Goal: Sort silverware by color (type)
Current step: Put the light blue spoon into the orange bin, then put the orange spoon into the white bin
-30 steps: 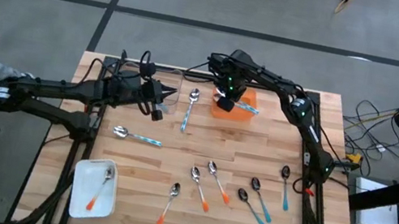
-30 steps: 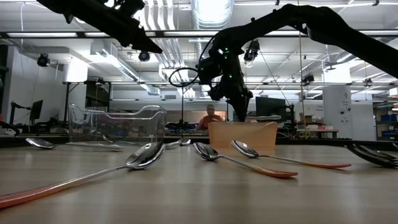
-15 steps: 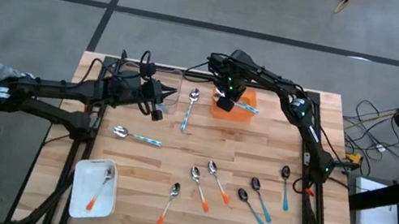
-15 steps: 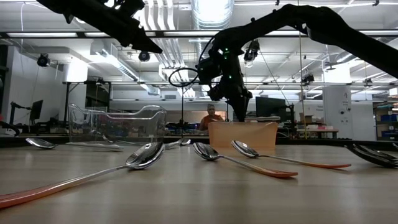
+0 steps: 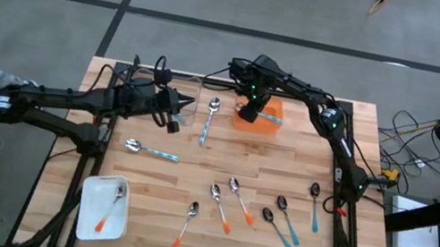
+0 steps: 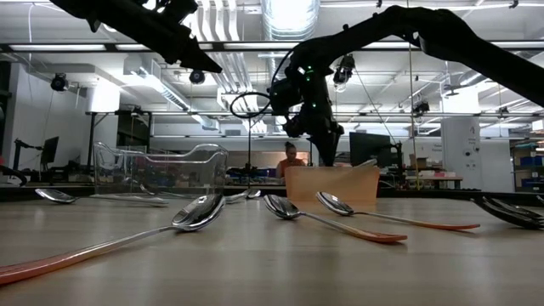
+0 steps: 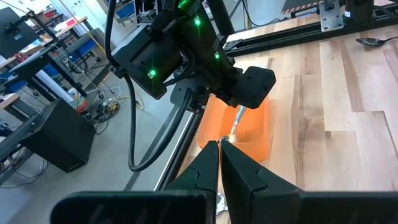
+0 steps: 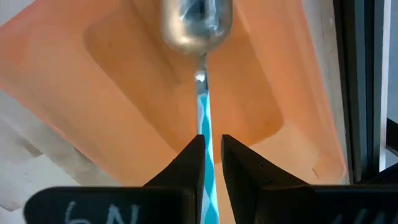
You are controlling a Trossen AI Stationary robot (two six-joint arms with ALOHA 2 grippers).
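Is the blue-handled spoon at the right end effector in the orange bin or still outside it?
In: the spoon's bowl hangs inside the orange bin, its handle between the right end effector's fingers. Released or not: cannot tell.

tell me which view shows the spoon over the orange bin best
The right wrist view: the blue-handled spoon fills it, between the right gripper fingers over the orange bin. High view shows it tiny; left wrist partly; low view barely.
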